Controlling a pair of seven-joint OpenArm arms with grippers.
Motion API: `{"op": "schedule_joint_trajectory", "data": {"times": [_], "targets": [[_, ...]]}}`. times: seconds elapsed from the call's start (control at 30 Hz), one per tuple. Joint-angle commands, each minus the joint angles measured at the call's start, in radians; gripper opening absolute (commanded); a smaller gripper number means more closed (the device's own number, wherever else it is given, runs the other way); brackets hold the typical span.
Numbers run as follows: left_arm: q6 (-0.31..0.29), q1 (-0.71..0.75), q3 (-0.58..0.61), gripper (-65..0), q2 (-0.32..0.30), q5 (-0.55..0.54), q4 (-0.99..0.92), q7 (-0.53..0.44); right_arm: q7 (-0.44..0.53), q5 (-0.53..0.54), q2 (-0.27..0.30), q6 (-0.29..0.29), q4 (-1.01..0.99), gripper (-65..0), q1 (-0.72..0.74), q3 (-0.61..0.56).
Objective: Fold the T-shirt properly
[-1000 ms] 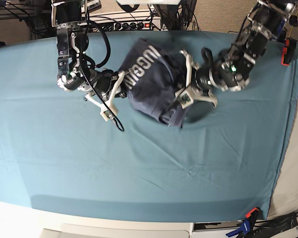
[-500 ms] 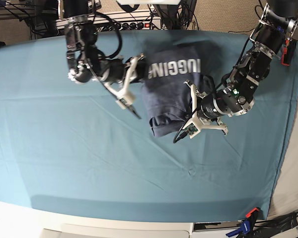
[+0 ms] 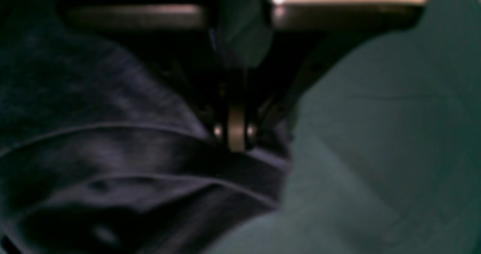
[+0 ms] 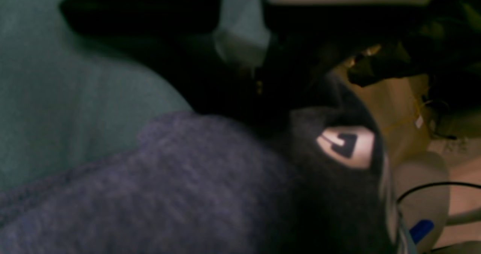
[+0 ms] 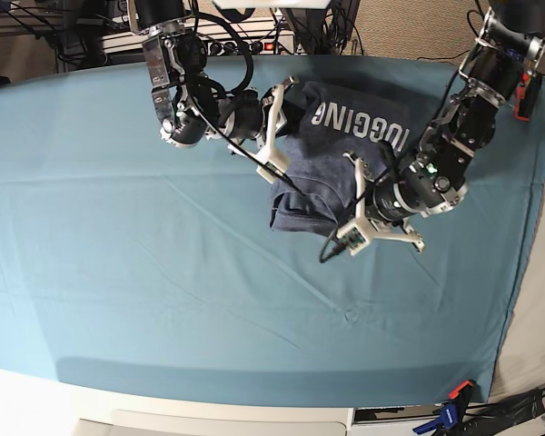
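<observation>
Both arms at the bunched T-shirt [image 5: 331,168] on the teal-covered worktop [image 5: 118,272]. The left claw [image 5: 352,191] is pinched closed on a hem fold, the shirt lying beside and beneath it; the right claw [image 5: 277,123] is closed on the opposite edge, near the white lettering [image 5: 359,123]. Risk: either thin pinch may slip, or catch the teal cloth [image 3: 375,133] just beside the left claw, dragging it. Only the base view shows the whole garment; the left wrist view shows the hem ridges [image 3: 112,148], and the right wrist view a single letter [image 4: 345,145].
</observation>
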Motion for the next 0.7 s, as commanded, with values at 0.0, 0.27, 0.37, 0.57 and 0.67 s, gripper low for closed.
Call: {"op": "schedule_joint_trajectory", "data": {"times": [0.0, 0.27, 0.37, 0.57, 0.67], "targets": [[0.019, -0.035, -0.009, -65.0, -0.022, 0.004, 0.016, -0.017, -0.078, -0.121, 0.016, -0.024, -0.007, -65.0, -0.005, 0.026], [0.029, -0.076, -0.037, -65.0, -0.108, 0.000, 0.016, -0.013, -0.068, -0.120, 0.016, -0.024, -0.006, -65.0, 0.005, 0.217], [0.029, -0.076, -0.089, -65.0, -0.136, -0.031, 0.016, 0.011, -0.068, -0.119, 0.016, -0.024, 0.006, -65.0, 0.006, 0.312], [-0.029, -0.026, -0.290, -65.0, -0.211, -0.200, 0.040, 0.098, -0.087, -0.082, 0.037, -0.024, 0.175, -65.0, -0.015, 0.500], [-0.058, 0.072, -0.427, -65.0, -0.269, -0.265, 0.095, 0.148, -0.078, -0.082, 0.074, -0.024, 0.325, -65.0, -0.090, 0.595]]}}
